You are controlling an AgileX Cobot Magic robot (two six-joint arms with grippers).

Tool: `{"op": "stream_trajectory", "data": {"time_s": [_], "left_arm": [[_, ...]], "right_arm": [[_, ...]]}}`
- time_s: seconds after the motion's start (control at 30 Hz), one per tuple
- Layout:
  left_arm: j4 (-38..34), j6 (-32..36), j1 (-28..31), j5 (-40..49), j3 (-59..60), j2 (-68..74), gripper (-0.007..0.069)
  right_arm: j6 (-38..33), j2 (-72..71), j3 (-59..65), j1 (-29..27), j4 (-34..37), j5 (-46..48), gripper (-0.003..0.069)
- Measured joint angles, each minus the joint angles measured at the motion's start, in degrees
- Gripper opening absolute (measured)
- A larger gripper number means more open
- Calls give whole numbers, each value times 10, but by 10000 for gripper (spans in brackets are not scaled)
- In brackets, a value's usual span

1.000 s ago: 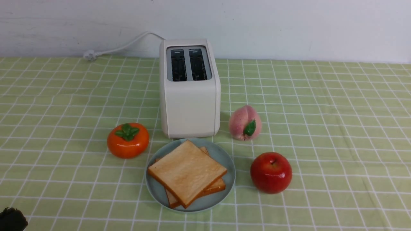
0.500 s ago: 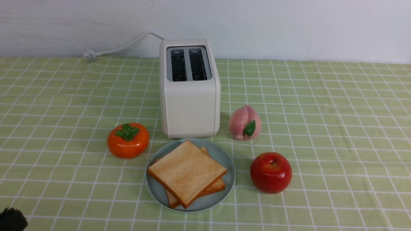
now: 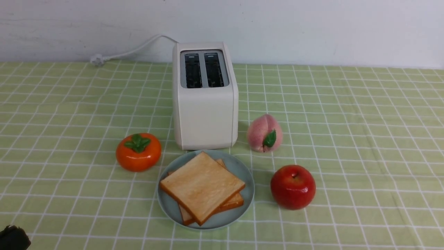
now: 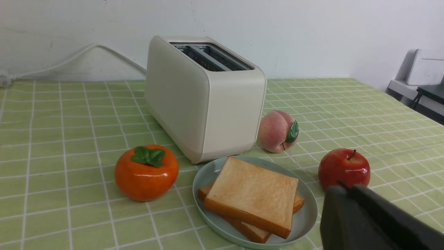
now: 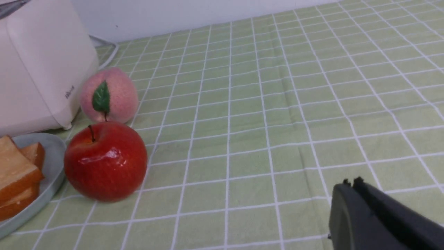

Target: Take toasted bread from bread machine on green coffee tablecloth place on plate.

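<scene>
toast (image 3: 202, 185): both stacked on plate (image 3: 241, 172), bread machine (image 3: 204, 118) empty, looks done
my left claw (image 4: 343, 198), right claw (image 5: 350, 194): clenched empty, nothing left to grab

two toast slices (image 3: 202, 185) stacked on plate (image 3: 242, 169) — toaster (image 3: 204, 114) slots empty

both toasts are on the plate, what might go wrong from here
1. The top slice lies skewed across the lower slice, and one corner reaches close to the plate rim. A nudge might slide it onto the cloth.
2. The apple and persimmon sit close beside the plate. A careless arm pass could set either one rolling.
</scene>
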Motion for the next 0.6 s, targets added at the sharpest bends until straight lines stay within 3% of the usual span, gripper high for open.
{"op": "stream_trajectory", "data": {"time_s": [0.3, 0.47, 0.6], "left_arm": [[0, 0, 0, 0, 0, 0, -12], [0, 0, 0, 0, 0, 0, -6], [0, 0, 0, 0, 0, 0, -3]], "right_arm": [[-18, 0, 0, 0, -3, -25, -19], [-171, 0, 0, 0, 90, -10, -19], [-210, 0, 0, 0, 119, 23, -17]]}}
